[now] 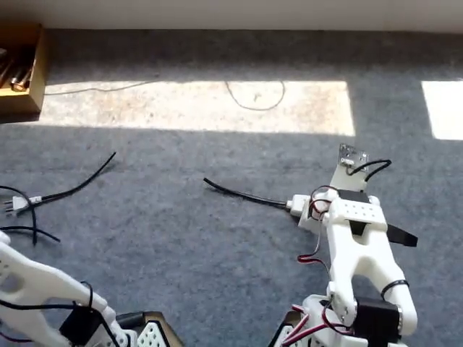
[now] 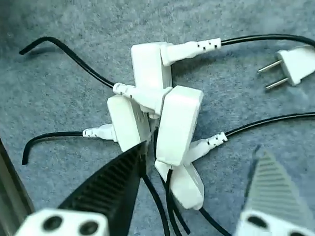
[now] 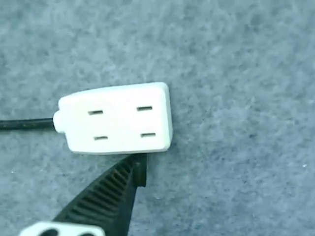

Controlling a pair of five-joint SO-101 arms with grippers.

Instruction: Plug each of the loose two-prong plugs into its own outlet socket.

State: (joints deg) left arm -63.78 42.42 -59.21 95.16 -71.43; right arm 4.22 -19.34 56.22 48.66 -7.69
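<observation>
Two robot arms work over a grey carpet (image 1: 181, 238). From the left wrist, a cluster of white outlet blocks (image 2: 152, 113) lies in a heap, several already carrying white plugs on black cords. One loose two-prong plug (image 2: 295, 64) lies apart from the heap with its bare prongs pointing toward it. The left gripper (image 2: 204, 151) hangs open and empty above the near end of the cluster, with the black finger (image 2: 113, 187) on one side and the pale ribbed finger (image 2: 268, 187) on the other. From the right wrist, a single white outlet socket (image 3: 115, 118) lies flat with both pairs of slots facing up and unfilled, its black cord leaving from one short end. The right gripper (image 1: 352, 217) is open and holds nothing. The tip of its black ribbed finger (image 3: 138, 169) sits against, or just beside, the socket's long edge; which cannot be told. From above, the same loose white plug (image 1: 11, 206) on a black cord lies at the far left. A wooden box (image 1: 32, 69) in the back left corner holds dark items too small to identify.
</observation>
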